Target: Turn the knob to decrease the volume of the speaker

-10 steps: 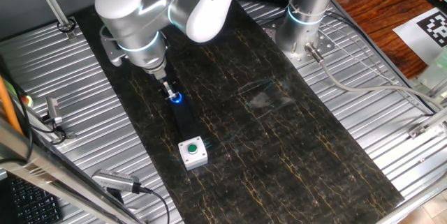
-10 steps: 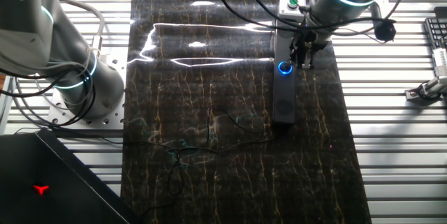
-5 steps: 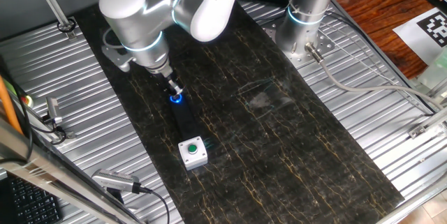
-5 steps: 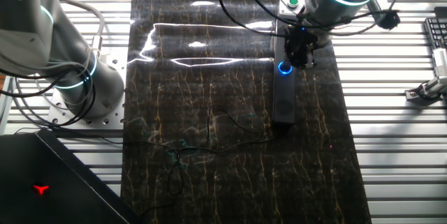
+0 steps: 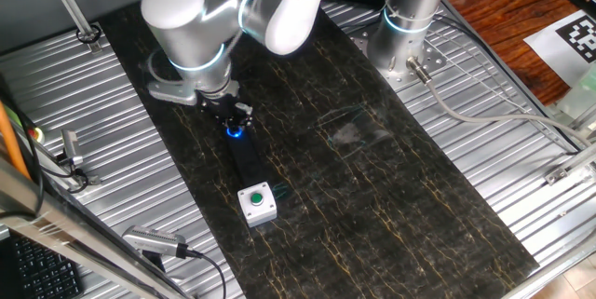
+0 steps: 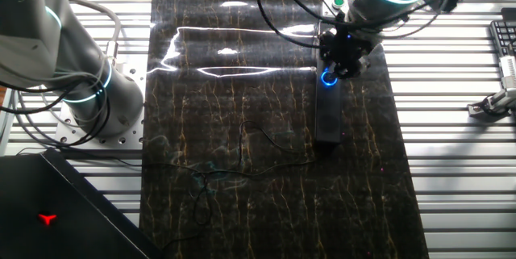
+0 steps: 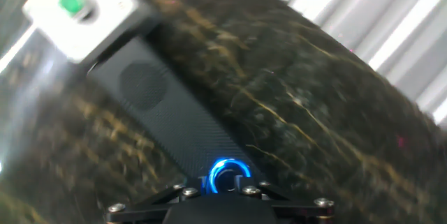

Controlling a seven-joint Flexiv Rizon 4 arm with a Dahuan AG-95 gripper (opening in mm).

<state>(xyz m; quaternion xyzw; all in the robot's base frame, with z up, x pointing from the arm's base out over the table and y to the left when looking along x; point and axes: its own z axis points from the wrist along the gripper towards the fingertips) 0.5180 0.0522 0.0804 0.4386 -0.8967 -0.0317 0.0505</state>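
Note:
The speaker (image 5: 248, 161) is a long flat black bar lying on the dark marbled mat. The knob (image 5: 235, 131) glows blue near its middle. It also shows in the other fixed view (image 6: 328, 79) and in the hand view (image 7: 227, 175). My gripper (image 5: 232, 124) stands straight down over the knob. In the hand view its fingers (image 7: 204, 181) sit close on either side of the blue ring, shut on the knob. The hand hides part of the dial in the fixed views. The speaker body (image 7: 160, 109) runs away from the fingers.
A small white box with a green button (image 5: 257, 202) sits at one end of the speaker, also in the hand view (image 7: 77, 11). A second arm's base (image 5: 407, 29) stands at the back. Ribbed metal table surface (image 5: 93, 150) flanks the mat. Cables lie on the mat (image 6: 242, 154).
The wrist has rotated about the vertical over the last second, and the hand has shifted slightly onto the knob. The speaker and the white box have stayed in place.

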